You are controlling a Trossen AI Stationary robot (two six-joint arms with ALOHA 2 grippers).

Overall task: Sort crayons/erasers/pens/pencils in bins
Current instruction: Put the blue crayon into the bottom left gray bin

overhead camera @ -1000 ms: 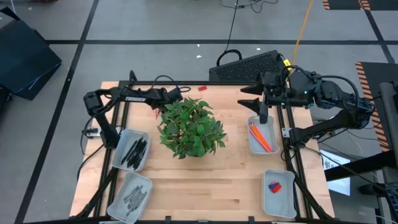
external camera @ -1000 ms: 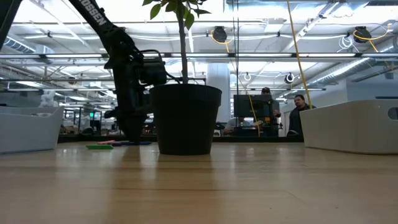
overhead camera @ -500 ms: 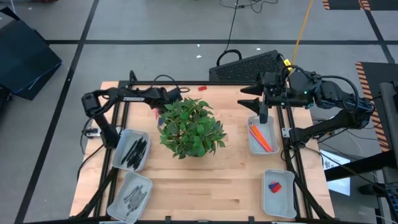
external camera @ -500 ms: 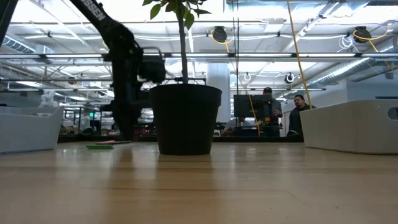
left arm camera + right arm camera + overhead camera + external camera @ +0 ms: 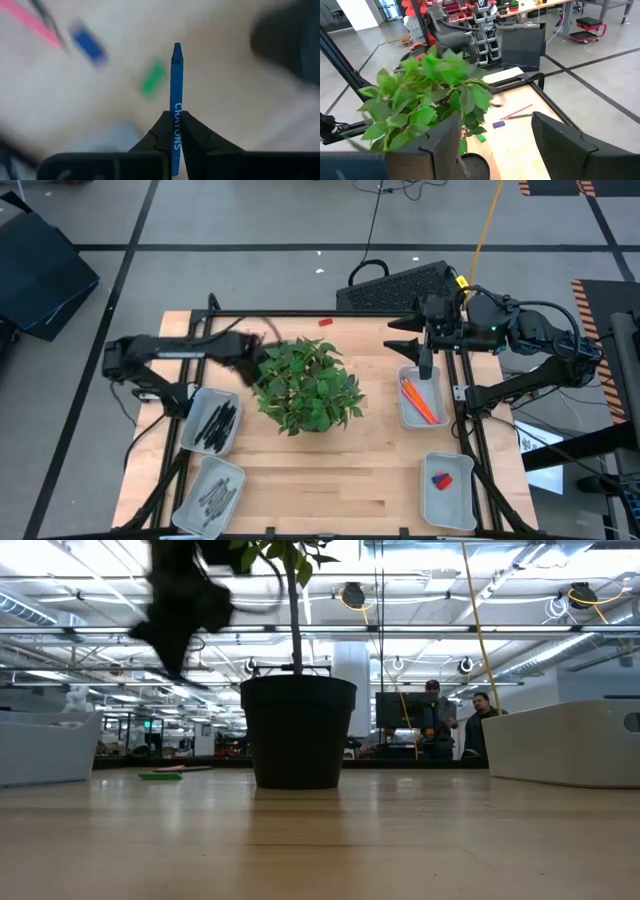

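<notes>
Left end effector (image 5: 175,131) clamped on a blue crayon (image 5: 176,100).
Only the left wrist view shows the crayon; from above that arm hangs at the plant's (image 5: 308,383) ten o'clock. Right end effector (image 5: 495,145), fingers apart, waits over the pencils' bin (image 5: 403,415).

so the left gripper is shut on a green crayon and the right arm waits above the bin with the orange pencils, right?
Not quite: the crayon is blue, not green, as the left wrist view shows, clamped in the left gripper. The green thing there is an eraser lying on the table. The rest holds: the right gripper waits above the bin with the orange pencils.
</notes>
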